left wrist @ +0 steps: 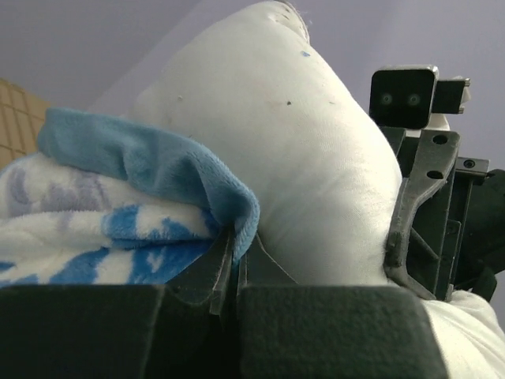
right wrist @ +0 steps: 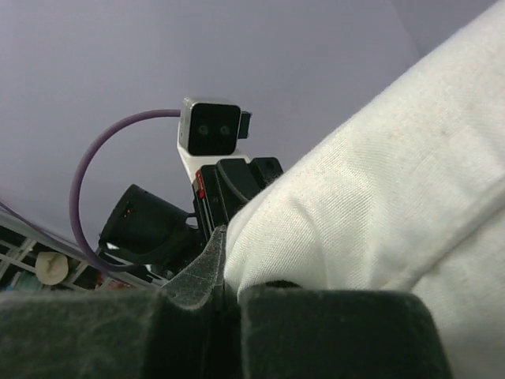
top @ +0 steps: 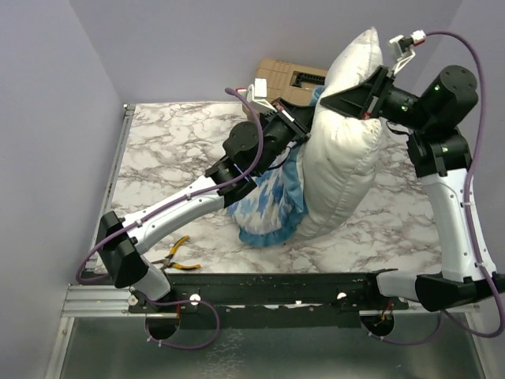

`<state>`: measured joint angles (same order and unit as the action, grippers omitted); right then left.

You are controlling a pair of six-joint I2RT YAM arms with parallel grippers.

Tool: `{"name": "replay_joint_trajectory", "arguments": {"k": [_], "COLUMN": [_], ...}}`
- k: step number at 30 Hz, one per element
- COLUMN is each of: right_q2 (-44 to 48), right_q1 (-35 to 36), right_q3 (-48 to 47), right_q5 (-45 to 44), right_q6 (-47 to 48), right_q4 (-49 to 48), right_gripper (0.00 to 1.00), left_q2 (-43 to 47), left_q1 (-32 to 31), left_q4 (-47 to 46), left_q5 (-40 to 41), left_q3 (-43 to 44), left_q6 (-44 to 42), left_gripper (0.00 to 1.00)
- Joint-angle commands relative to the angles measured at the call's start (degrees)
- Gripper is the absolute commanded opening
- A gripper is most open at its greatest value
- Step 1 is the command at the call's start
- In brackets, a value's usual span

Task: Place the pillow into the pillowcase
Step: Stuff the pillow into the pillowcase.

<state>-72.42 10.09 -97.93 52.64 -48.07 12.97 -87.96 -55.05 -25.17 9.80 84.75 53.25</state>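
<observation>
Two pairs of jaws are clenched on cloth above the marbled desk (top: 173, 150). The left jaws, at the end of the left arm (top: 181, 205), pinch the soft blue edge of the pillowcase (top: 268, 201) (the left wrist view shows that hem folded right into the closed tips). The rest of the case, patterned blue and white, hangs down and bunches on the desk with its frilled border lowest. The right jaws, on the right arm (top: 450, 197), grip a fold of the pillow (top: 347, 158) near its upper end. The pillow stands on end, bowed, its top corner raised high and its lower end on the desk, pressed against the right side of the pillowcase; whether any of it sits inside the case cannot be told. Yellow-handled pliers (top: 175, 254) lie on the desk by the left arm's base, and a tan plastic case sits at the far edge.
</observation>
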Motion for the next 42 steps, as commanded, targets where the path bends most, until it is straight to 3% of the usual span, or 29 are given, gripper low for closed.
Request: {"name": "replay_joint_trajectory", "arguments": {"k": [1, 4, 9, 16, 19, 22, 27, 30, 34, 37, 42], "right_q2": [-1.29, -1.84, -2.24, -1.66, -0.79, -2.63, -8.21, -10.57, -15.40, -20.76, -29.87], "right_q1": [2.12, 2.65, 2.60, 2.65, 2.58, 2.55, 2.68, 4.65, 12.40, 19.24, 27.35], "right_q3": [-0.84, -2.55, -12.06, -24.34, -24.88, -25.05, -18.72, -11.39, -4.47, -3.08, -5.45], "right_q5": [-1.45, -1.63, -7.50, -21.71, -24.07, -19.66, -4.01, 1.30, 1.19, 1.22, 1.18], "right_q6": [-1.08, -0.23, 8.72, 17.84, 20.54, 20.43, 13.82, 10.05, 10.60, 11.92, 10.53], "right_q4": [-15.05, -13.36, 2.02, 16.16, 17.01, 17.58, 13.41, 8.75, 7.52, 8.45, 9.87], "right_gripper": [0.00, 0.00, 0.00, 0.00, 0.00, 0.00, 0.00, 0.00, 0.00, 0.00, 0.02], "left_q2": [-0.45, -4.92, -16.19, -34.29, -37.85, -33.07, -14.68, -1.81, 13.94, 23.84, 38.72], "left_q1": [-3.91, -3.93, -5.47, -9.40, -9.45, -9.21, -9.03, -9.03, -9.10, -9.06, -8.90], "left_q4": [2.70, 2.75, 2.13, 0.34, -3.93, -6.24, -7.14, -6.84, -0.98, 11.58, 34.01], "left_q5": [-8.72, -12.85, -18.96, -22.73, -24.52, -24.12, -14.81, -3.89, 10.88, 16.84, 29.86], "left_q3": [-0.06, 4.85, 17.64, 44.87, 47.26, 38.20, 6.49, -13.06, -33.15, -37.81, -37.74], "left_q6": [-0.01, 1.88, 5.86, 8.46, 11.88, 10.65, 2.49, 0.92, 4.89, 3.64, 2.85], "left_gripper": [0.00, 0.00, 0.00, 0.00, 0.00, 0.00, 0.00, 0.00, 0.18, 0.35, 0.54]}}
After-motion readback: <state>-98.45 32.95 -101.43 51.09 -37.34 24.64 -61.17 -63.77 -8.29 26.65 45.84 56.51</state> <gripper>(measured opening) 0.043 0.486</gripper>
